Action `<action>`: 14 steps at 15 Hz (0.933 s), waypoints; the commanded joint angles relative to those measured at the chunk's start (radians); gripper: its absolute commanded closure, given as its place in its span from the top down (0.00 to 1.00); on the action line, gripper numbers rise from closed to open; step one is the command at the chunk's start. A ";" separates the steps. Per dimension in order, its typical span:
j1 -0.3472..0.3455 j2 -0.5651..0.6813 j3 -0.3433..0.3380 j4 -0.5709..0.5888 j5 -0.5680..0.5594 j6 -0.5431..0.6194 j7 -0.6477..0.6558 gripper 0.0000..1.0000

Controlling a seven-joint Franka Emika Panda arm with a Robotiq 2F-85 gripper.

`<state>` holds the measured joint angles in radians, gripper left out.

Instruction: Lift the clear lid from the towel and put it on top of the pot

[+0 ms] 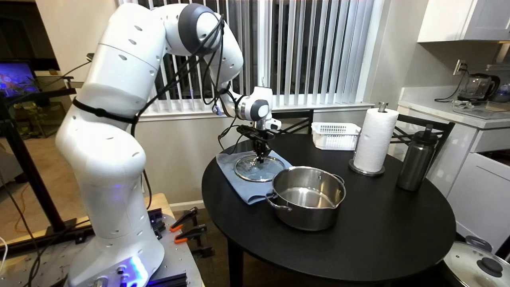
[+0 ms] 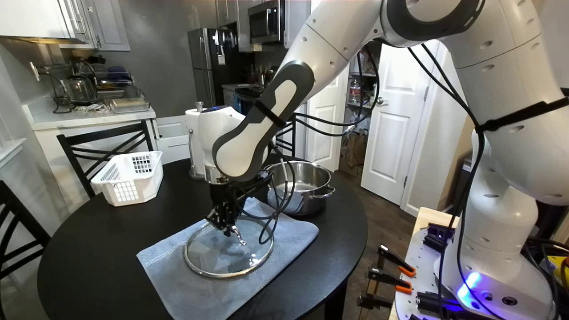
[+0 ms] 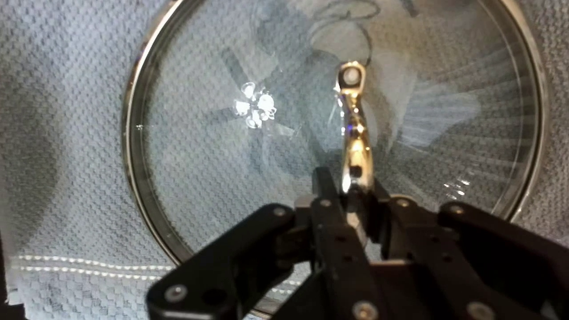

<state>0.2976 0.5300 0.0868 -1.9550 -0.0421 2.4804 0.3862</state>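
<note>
Lid (image 2: 222, 258), round clear glass with a metal rim — lying flat on the towel (image 2: 200, 293). Handle (image 3: 357, 153) of the lid: shiny metal, curved, one end between the fingers (image 3: 326, 189) in the wrist view. Gripper (image 3: 351, 178): black, pointing down; jaws closing on the handle, a finger along each side. Towel: blue-grey, folded, two rows of pale stitching near an edge; spread on the table (image 1: 378, 239), round and black. Pot (image 1: 306, 218): stainless steel, wide, with side handles; open-topped, upright on the table beside the towel — touching it or apart, not clear from these views. Farther across the tabletop: white plastic basket (image 1: 335, 141); paper towel roll (image 1: 375, 139) on a metal stand (image 1: 365, 173); dark metal bottle (image 1: 416, 165) with a black cap, near the roll. In an exterior view: black chair (image 2: 106, 134), behind the basket. Arm (image 1: 115, 83): white, bent over the table, blue light (image 1: 137, 271) at the base (image 1: 113, 255). Clamps (image 1: 194, 232): black with orange tips, just beside the base. Window blinds (image 1: 322, 48): white vertical slats.
</note>
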 commanded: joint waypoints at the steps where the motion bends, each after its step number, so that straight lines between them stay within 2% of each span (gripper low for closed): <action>1: 0.044 -0.126 -0.037 -0.150 -0.017 0.110 0.097 0.00; 4: 0.084 -0.171 -0.071 -0.207 -0.050 0.159 0.160 0.02; 8: 0.111 -0.244 -0.089 -0.254 -0.087 0.140 0.233 0.02; 11: 0.092 -0.331 -0.080 -0.273 -0.097 0.088 0.257 0.02; 14: 0.046 -0.415 -0.057 -0.279 -0.072 0.021 0.222 0.02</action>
<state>0.3891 0.2543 0.0081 -2.1854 -0.1172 2.5718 0.6097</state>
